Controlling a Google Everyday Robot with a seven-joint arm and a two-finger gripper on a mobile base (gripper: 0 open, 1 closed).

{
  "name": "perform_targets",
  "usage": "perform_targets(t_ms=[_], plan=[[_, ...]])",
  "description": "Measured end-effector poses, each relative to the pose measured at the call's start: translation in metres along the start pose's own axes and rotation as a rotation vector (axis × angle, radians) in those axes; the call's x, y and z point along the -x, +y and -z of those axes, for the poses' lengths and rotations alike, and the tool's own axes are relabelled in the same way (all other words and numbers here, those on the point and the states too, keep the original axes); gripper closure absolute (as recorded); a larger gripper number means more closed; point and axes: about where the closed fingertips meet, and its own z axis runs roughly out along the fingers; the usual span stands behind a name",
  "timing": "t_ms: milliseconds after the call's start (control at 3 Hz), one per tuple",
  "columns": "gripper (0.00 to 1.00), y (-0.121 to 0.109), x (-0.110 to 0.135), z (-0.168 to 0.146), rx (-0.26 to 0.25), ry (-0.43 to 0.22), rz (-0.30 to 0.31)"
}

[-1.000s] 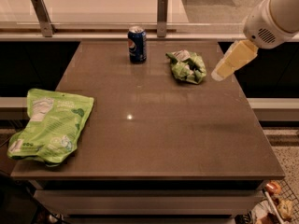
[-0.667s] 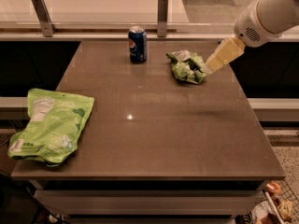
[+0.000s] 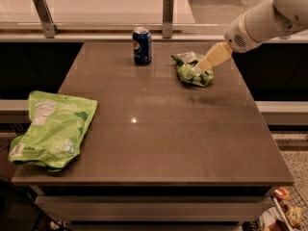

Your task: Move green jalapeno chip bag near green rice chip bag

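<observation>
– Jaws: gripper (image 3: 198,68) tip hovers above the upper right edge of the green jalapeno chip bag (image 3: 185,72). Released or clenched, can't tell, only one tan wedge shows.

– What changed?

– A second ago the jaws hung off to the bag's right, clear of it. Now they've swung in and down but are still above the foil. Arm (image 3: 262,20) comes in from the far right corner.

– Bag moved?

– No. Same spot on the tabletop (image 3: 159,129), directly under and just picture-left of the jaws. Not lifted.

– Target?

– Green rice chip bag (image 3: 53,129) lies flat, well apart from the jaws, toward the near left corner, overhanging the edge a bit. Blue can (image 3: 142,45) stands upright near the jaws, picture-left beyond the small bag.

– So the stage?

– My read: reach still under way, grasp not yet started. Carry not begun, whole tabletop diagonal to cross. Crinkly, lumpy foil could slip out of an edge pinch.
</observation>
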Motion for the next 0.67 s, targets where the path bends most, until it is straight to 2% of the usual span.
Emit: perform_targets(t_ms=[667], plan=[[0.0,0.01,0.0,-0.058,0.11,-0.04,-0.042]])
